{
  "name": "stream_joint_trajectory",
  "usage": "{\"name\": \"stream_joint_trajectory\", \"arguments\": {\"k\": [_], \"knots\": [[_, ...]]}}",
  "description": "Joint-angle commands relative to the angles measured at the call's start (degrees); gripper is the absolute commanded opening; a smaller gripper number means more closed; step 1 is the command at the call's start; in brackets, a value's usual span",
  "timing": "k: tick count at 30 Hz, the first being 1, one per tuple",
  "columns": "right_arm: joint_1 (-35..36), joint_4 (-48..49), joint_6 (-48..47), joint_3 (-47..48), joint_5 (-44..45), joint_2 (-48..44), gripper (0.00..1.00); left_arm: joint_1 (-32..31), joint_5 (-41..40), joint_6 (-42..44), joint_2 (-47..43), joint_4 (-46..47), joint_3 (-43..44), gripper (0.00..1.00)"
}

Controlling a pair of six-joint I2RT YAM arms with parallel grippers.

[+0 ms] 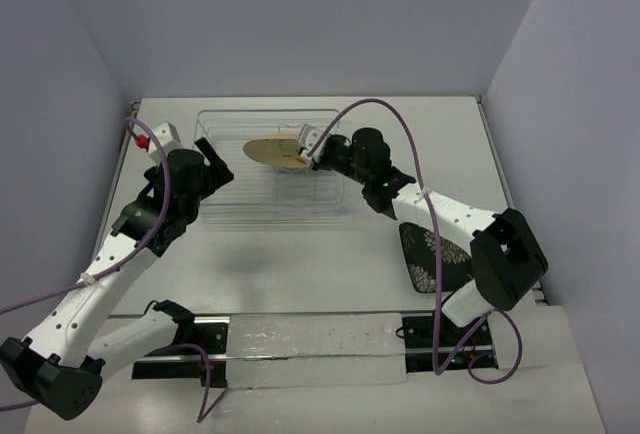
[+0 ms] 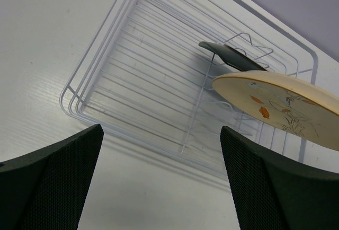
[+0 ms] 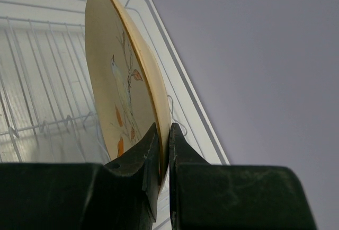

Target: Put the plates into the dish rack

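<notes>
The wire dish rack [image 1: 270,204] stands at the back centre of the table. My right gripper [image 1: 306,157] is shut on the rim of the cream floral plate [image 1: 272,150] and holds it tilted above the rack. The right wrist view shows the jaws [image 3: 168,145] pinching the plate's edge [image 3: 119,71] over the rack wires [image 3: 37,81]. The teal plate [image 2: 233,56] stands on edge in the rack, behind the cream plate [image 2: 280,105]. The black flowered plate [image 1: 434,254] lies on the table at the right. My left gripper [image 1: 217,168] is open and empty at the rack's left end [image 2: 132,81].
Grey walls close in the table on the left, back and right. The right forearm [image 1: 450,216] passes above the black plate. A clear strip [image 1: 310,344] runs along the near edge between the arm bases.
</notes>
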Motion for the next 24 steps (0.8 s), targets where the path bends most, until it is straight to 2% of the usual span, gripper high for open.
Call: {"name": "stream_joint_trajectory", "arguments": {"k": [1, 8, 15, 18, 24], "knots": [[-0.1, 21.1, -3.4, 0.1, 3.1, -2.7, 0.00, 0.4, -1.1, -0.8, -0.2, -0.6, 1.3, 0.99], [1.0, 33.0, -3.6, -3.3, 5.5, -1.2, 0.00, 0.4, -0.9, -1.3, -0.4, -1.6, 0.9, 0.99], [1.2, 36.8, -4.4, -4.1, 4.9, -0.1, 0.00, 0.4, -1.0, -1.9, -1.6, -2.1, 0.6, 0.99], [1.4, 36.0, -8.4, -4.0, 5.5, 1.9, 0.00, 0.4, -1.2, -2.1, -1.7, -2.8, 0.5, 0.99], [1.1, 34.0, -7.4, -3.5, 3.8, 4.3, 0.00, 0.4, -0.6, -2.0, -0.5, -4.4, 1.1, 0.99]]}}
